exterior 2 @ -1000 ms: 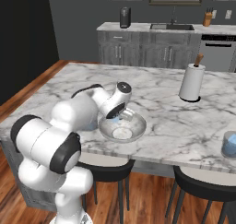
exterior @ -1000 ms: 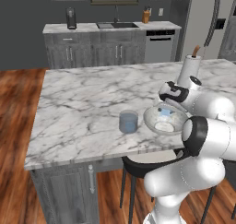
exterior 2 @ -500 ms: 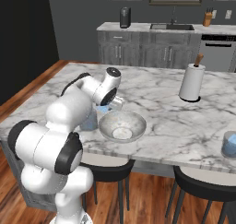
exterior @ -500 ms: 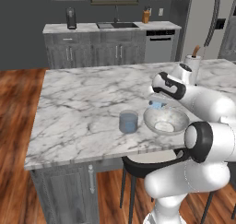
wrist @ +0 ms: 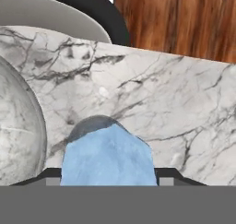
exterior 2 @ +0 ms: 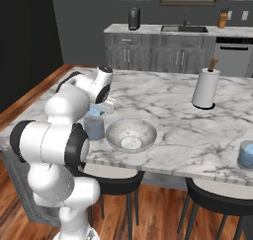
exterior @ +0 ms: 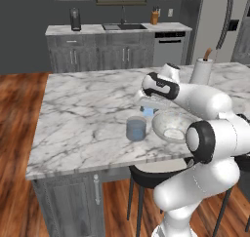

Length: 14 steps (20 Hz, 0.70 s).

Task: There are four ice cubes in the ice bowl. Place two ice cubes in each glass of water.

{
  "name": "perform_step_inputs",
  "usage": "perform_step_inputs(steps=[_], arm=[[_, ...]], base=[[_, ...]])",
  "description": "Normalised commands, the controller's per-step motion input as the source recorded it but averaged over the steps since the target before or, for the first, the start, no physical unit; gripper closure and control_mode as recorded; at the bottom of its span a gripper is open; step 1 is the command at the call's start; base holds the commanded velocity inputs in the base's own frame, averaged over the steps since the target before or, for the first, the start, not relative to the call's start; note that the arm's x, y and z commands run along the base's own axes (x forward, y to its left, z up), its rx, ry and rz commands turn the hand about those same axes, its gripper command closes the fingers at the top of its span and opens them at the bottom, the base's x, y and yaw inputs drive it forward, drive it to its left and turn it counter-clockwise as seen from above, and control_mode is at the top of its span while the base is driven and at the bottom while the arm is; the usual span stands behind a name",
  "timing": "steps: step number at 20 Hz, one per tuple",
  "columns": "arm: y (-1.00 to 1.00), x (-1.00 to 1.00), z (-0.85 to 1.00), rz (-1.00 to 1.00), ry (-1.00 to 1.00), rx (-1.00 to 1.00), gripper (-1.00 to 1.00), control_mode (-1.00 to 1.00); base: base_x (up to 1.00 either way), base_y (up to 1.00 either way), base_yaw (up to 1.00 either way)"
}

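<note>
Even, soft rendered light, faint shadows, no glare; slightly coarse detail.

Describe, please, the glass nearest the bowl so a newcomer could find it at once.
Start at the marble island and find the shallow pale bowl near its front edge. Just beside it, on the side away from the paper towel roll, stands the glass. It is a short grey-blue tumbler, narrower than the bowl, right under the tool.

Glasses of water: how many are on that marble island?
2. One glass stands near the front edge beside the bowl, under the ice cube in the gripper. The other glass stands at the far right edge in the right base view.
</note>
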Motion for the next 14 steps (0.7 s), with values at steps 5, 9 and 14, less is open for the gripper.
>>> perform_step_inputs(steps=[5,9,14], arm=[[0.06,0.45,-0.14,0.00,0.07,0.00,1.00,-1.00],[0.02,0.49,-0.36,0.00,0.06,-0.01,1.00,-1.00],[0.01,0.43,-0.48,0.00,0.05,-0.04,1.00,-1.00]], base=[[0.00,0.00,0.00],[0.00,0.00,0.00],[0.00,0.00,0.00]])
